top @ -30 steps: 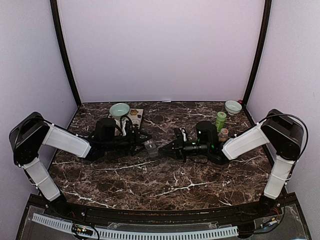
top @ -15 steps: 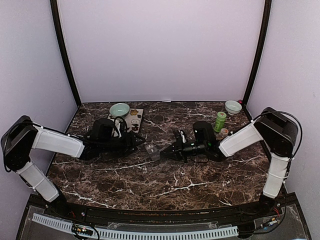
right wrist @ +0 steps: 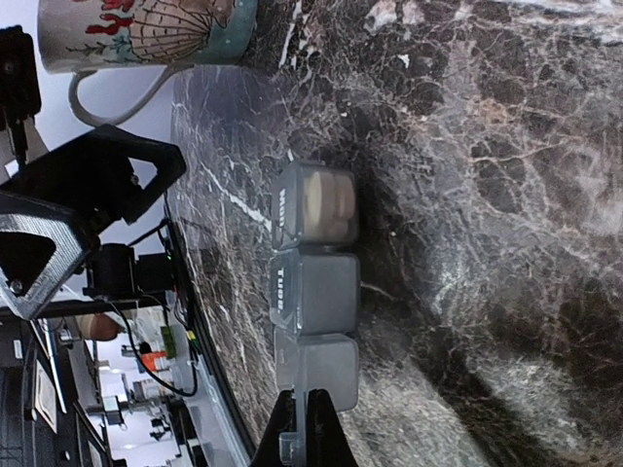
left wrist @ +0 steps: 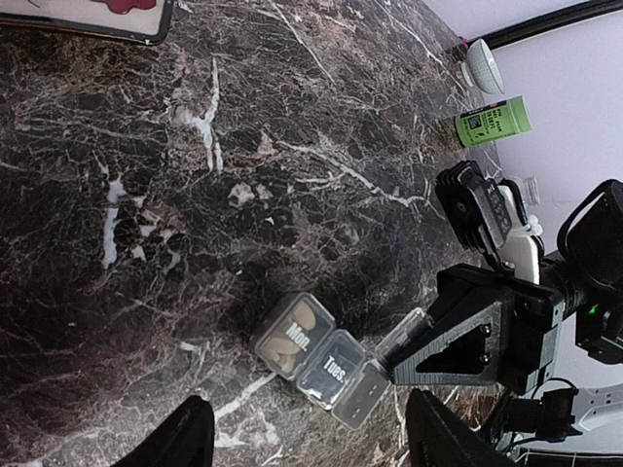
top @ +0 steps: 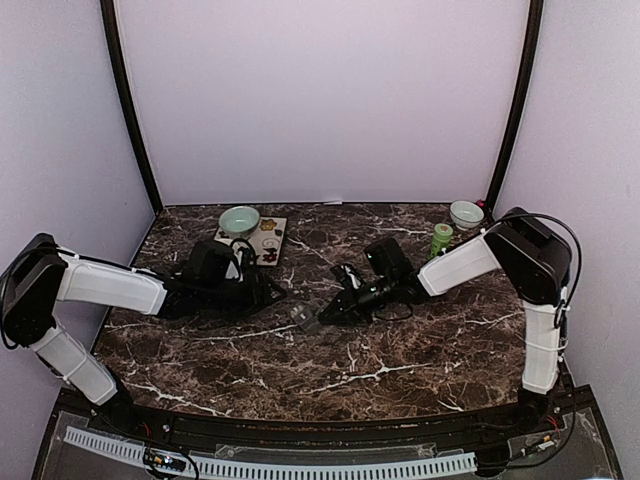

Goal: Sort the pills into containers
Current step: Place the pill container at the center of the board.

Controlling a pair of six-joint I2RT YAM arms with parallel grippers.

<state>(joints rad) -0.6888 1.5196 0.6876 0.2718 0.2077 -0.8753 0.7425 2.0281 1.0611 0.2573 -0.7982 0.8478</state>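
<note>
Right wrist shows grey containers point(right wrist: 316, 292) holding tan pills point(right wrist: 329, 199).

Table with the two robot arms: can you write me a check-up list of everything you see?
Surface: dark marble table with white veins.
Job's things: grey pill box lies on the table; its Mon compartment holds tan pills; the end lid stands open.
Clutter: mug, green bottle, white bowl.
Grippers: left gripper open, not touching the box; right gripper shut on the end lid.
Cables: black cable loops beside the right arm.
Surroundings: pale purple walls, black posts.
</note>
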